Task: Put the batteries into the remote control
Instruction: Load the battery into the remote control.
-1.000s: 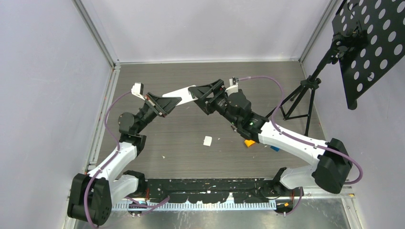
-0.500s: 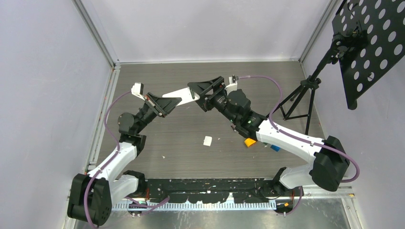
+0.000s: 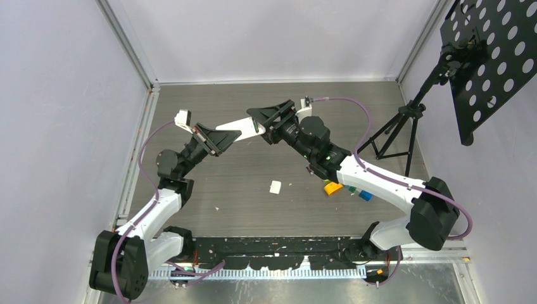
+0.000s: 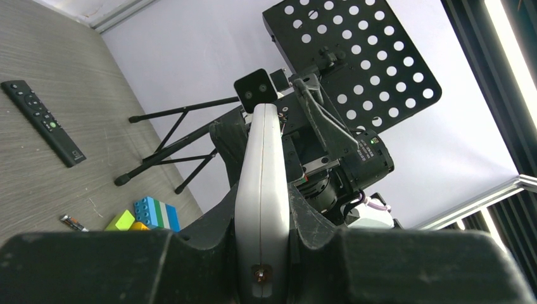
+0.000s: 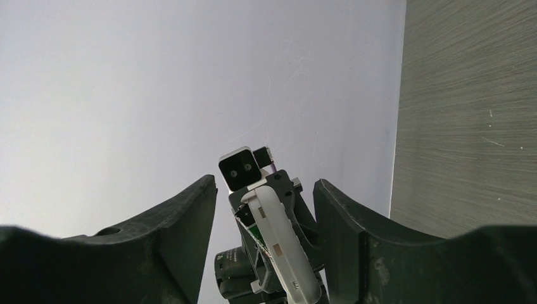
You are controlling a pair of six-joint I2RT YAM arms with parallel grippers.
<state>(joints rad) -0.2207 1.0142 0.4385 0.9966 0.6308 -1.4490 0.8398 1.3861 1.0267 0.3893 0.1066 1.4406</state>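
My left gripper (image 4: 263,212) is shut on a white remote control (image 4: 261,171), gripped edge-on at its near end. The top view has this remote (image 3: 239,124) lifted above the table, running from my left gripper (image 3: 221,135) to my right gripper (image 3: 267,120). My right gripper (image 5: 265,185) is open, its fingers standing either side of the remote's far end (image 5: 282,250) with gaps on both sides. The remote's open compartment (image 5: 248,218) shows a dark and green piece with a plus mark. One tiny battery (image 4: 74,222) lies on the table.
A black remote (image 4: 43,121) lies flat on the table. A small white piece (image 3: 275,187) rests mid-table. Orange (image 3: 332,188) and blue (image 3: 365,195) blocks sit under my right arm. A tripod stand (image 3: 396,130) with a perforated black panel (image 3: 494,57) fills the right side.
My right gripper has crept forward at the remote's far end and its jaws have narrowed a little. The left arm and the remote have held still.
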